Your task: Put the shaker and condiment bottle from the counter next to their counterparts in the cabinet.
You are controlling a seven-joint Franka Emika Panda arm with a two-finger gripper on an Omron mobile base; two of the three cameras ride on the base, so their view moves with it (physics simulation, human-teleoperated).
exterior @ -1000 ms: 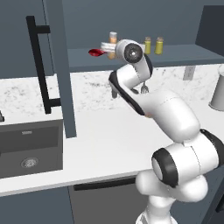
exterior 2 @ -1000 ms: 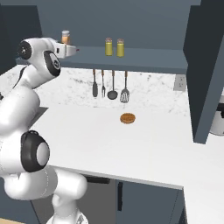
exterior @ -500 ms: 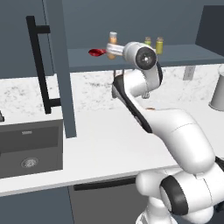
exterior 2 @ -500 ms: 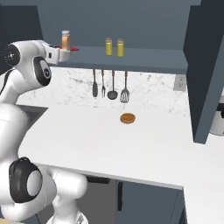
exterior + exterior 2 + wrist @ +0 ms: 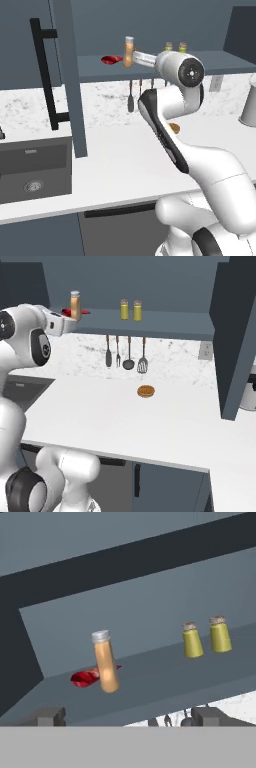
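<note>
On the single shelf of the dark blue-grey wall cabinet [image 5: 150, 70] stands the small orange-tan condiment bottle with a white cap [image 5: 105, 662], upright, its long axis vertical and its cap pointing up. Just behind its base lies a glossy red flattish bottle [image 5: 84, 677], on its side along the shelf; whether the two touch cannot be told. Further along the shelf, well apart from the orange bottle, two small yellow-green shakers with grey caps [image 5: 192, 640] stand upright just beside each other, caps up.

The white arm rises from the base, bends back at a dark elbow and reaches toward the shelf edge, its wrist level with the shelf. The two-finger gripper [image 5: 129, 716] sits before the shelf front, its dark fingertips [image 5: 49, 716] spread wide with nothing between them, apart from the orange bottle.

Below lies the wide white countertop [image 5: 150, 421] with a small round brown item [image 5: 145, 391] on it, and utensils [image 5: 129, 353] hang against the speckled backsplash. The cabinet door with a long black bar handle [image 5: 47, 75] stands open above the dark sink [image 5: 32, 167].
</note>
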